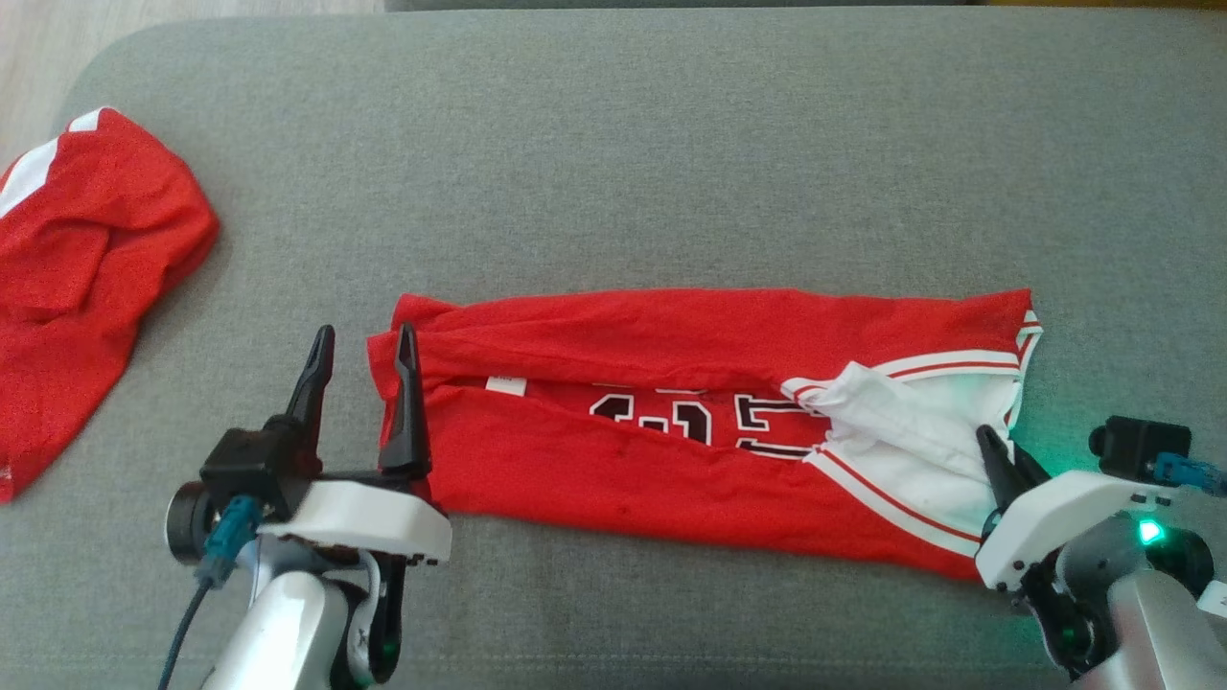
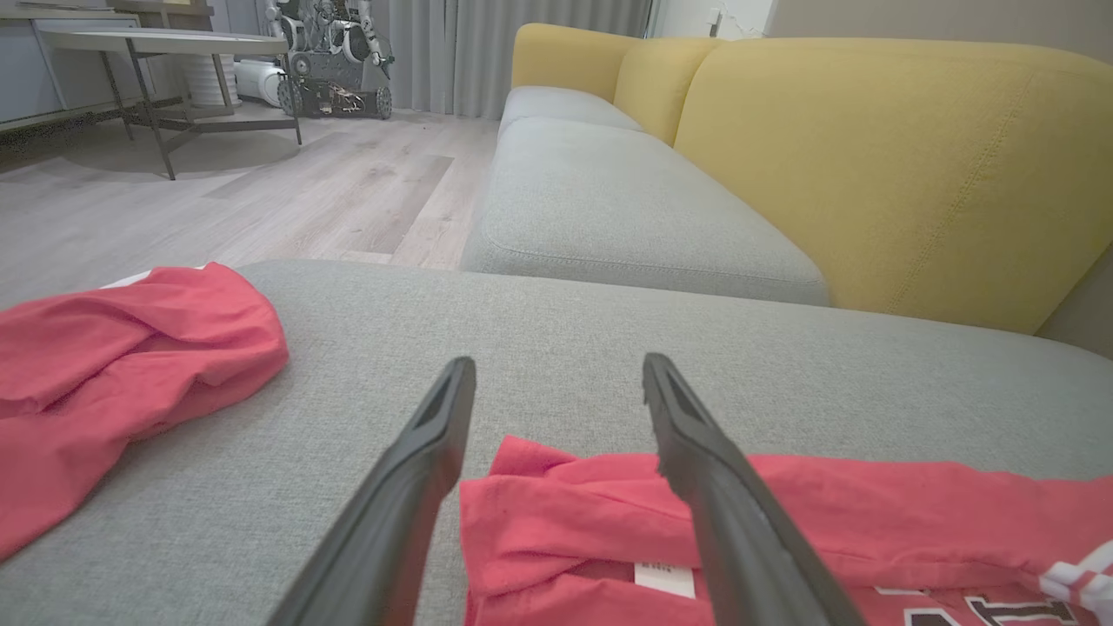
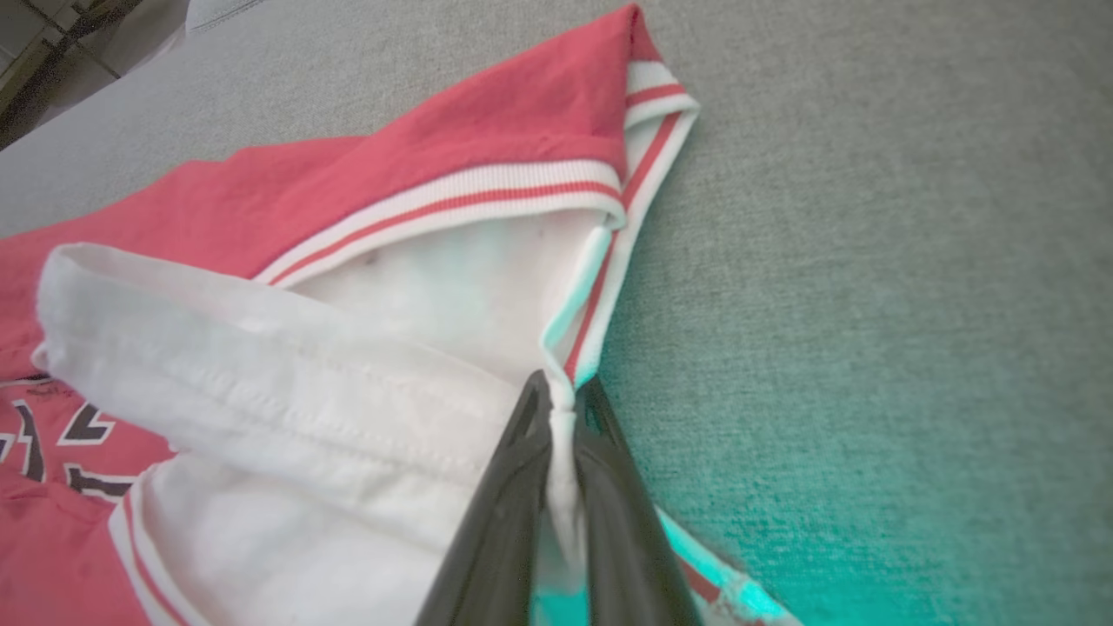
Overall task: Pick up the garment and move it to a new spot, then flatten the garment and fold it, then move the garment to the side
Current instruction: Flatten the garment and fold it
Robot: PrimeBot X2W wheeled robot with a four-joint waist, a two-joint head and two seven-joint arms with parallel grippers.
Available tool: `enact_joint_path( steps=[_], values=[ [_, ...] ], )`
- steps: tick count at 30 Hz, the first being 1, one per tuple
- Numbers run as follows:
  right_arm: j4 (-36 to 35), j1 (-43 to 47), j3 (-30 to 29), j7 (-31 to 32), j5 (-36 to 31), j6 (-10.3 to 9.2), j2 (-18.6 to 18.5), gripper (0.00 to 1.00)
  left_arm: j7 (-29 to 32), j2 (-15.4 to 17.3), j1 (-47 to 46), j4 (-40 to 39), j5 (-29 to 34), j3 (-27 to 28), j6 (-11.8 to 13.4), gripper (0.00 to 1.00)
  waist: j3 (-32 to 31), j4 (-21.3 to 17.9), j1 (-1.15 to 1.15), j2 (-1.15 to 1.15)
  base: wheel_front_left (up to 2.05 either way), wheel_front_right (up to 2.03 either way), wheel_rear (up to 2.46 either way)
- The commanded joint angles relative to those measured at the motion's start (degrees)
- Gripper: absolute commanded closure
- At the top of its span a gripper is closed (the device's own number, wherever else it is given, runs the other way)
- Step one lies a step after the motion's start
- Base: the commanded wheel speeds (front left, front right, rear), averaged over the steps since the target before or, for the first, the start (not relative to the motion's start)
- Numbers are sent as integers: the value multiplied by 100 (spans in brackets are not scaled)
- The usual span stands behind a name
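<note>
Nearest the robot, at the lower right of the head view, the right gripper (image 1: pixel 997 443) has its two dark fingers pressed together on the right end of the garment (image 1: pixel 623 479). Its wrist view shows the right gripper (image 3: pixel 565 382) pinching a thin fold of the white, red-striped trim between its tips. At the lower left, the left gripper (image 1: pixel 367 331) stands spread wide and holds nothing. One finger lies over the garment's left edge and the other over the bare grey cushion (image 1: pixel 613 144) just beside it; whether either finger touches the cloth I cannot tell. In the left wrist view the left gripper (image 2: pixel 558 363) straddles that red corner, its tips well apart. The garment is a red jersey lying as a long band across the near middle of the cushion. Both long edges are folded in toward the centre, leaving a gap where black-and-white numerals and a small white label (image 1: pixel 506 385) show. Its right end opens onto a rumpled white panel (image 1: pixel 891 412). Farther to the left, apart from the jersey, a second red garment (image 1: pixel 86 259) with white stripes lies crumpled at the cushion's edge. Beyond the cushion, the left wrist view shows a yellow sofa back (image 2: pixel 869 174), a pale wooden floor (image 2: pixel 304 191), a table (image 2: pixel 156 39) and grey curtains (image 2: pixel 452 52).
</note>
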Motion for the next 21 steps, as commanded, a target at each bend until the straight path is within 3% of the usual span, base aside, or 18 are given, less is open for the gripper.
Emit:
enact_joint_path(
  steps=[1, 13, 21],
  values=[
    [-61, 45, 211, 84, 37, -4, -51, 100, -70, 19, -155, -158, 80, 253, -19, 0, -2, -14, 0, 0, 0, 0, 0],
    [-412, 85, -290, -39, 123, -4, -507, 100, -71, -48, -61, -165, 177, 414, -86, 0, -36, -186, 0, 0, 0, 0, 0],
    [-643, 331, -1060, -26, 312, -4, -910, 100, -71, -111, -21, -160, 213, 451, -137, 0, -94, -279, 0, 0, 0, 0, 0]
  ],
)
